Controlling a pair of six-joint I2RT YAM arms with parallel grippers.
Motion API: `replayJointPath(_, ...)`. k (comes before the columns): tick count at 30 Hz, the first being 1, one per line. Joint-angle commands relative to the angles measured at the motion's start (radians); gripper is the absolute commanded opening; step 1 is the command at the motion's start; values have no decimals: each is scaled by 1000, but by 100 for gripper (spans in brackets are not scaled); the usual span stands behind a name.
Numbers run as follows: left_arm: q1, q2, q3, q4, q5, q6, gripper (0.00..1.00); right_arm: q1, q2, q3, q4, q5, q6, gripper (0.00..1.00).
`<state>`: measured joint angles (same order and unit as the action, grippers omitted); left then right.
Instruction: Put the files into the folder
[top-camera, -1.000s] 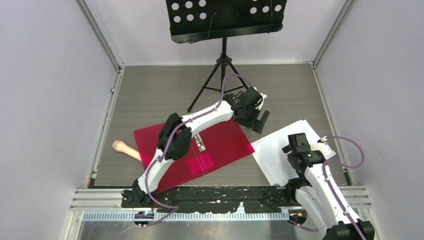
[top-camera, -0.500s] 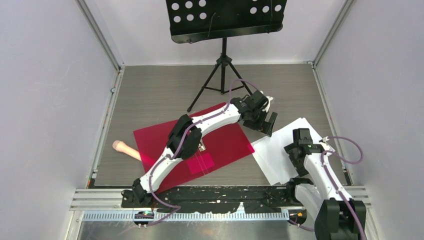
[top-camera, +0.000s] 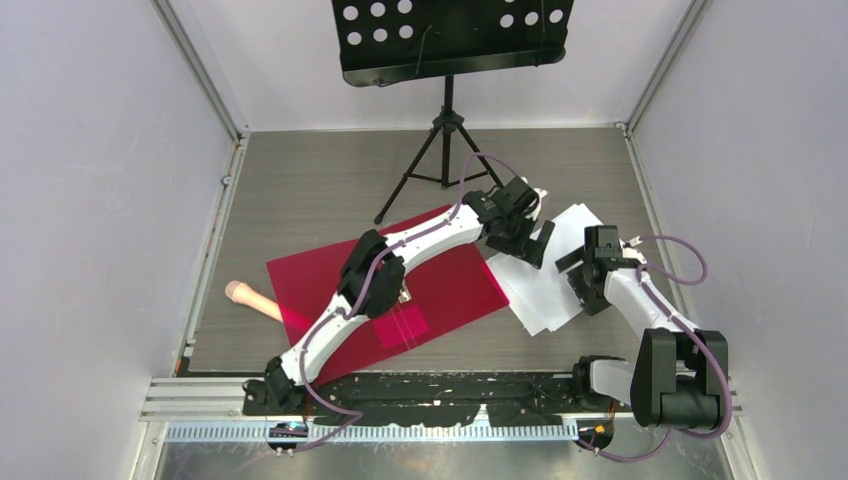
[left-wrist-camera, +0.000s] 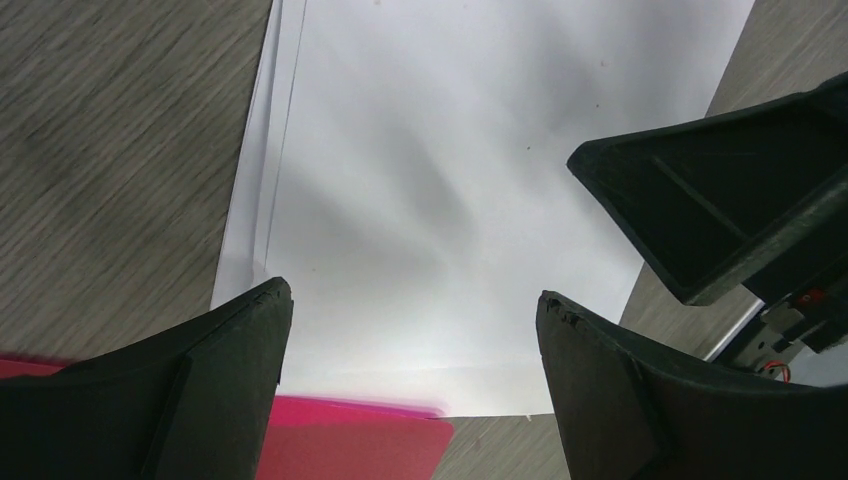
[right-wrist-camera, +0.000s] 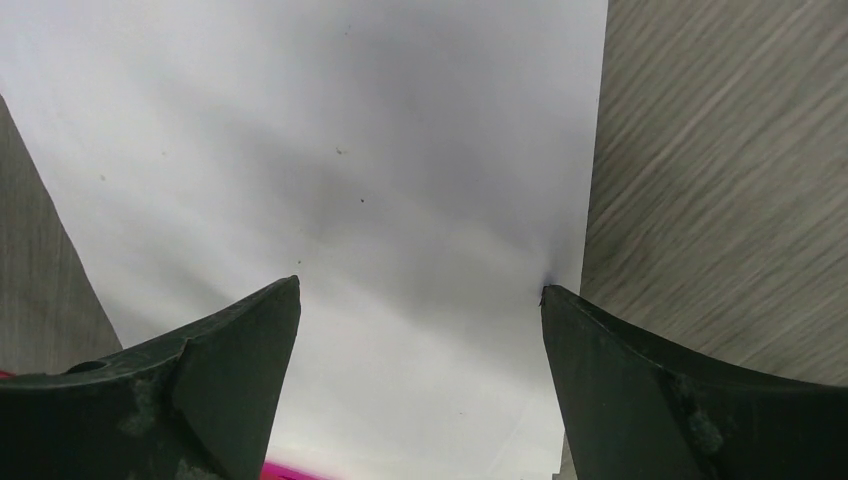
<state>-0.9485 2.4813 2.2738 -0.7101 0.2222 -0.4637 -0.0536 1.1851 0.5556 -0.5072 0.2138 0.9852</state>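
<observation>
Your files (top-camera: 540, 300) lie flat on the surface (top-camera: 300, 190) against the right edge of the folder (top-camera: 455, 285), directly beneath the left jaws and right jaws, both spread wide and empty, the left nearer the folder.

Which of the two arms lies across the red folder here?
The left arm: its links cross above the folder, while the right arm reaches only over the white files.
</observation>
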Motion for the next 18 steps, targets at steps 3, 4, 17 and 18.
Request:
replayJointPath(3,14,23,52,-79,-118,-15,88,3,19,22,38,-77,-29,95)
replayJointPath(4,18,21,49,-95,-146,-24,88,3,5,22,30,-66,-32,95)
replayJointPath(17,45,5,-27,-84,-100,-82,86,3,-65,12,-7,-27,-63,95)
replayJointPath(18,41,-3,-44,-72,-92,-84,85,3,-69,13,-8,-25,-65,95)
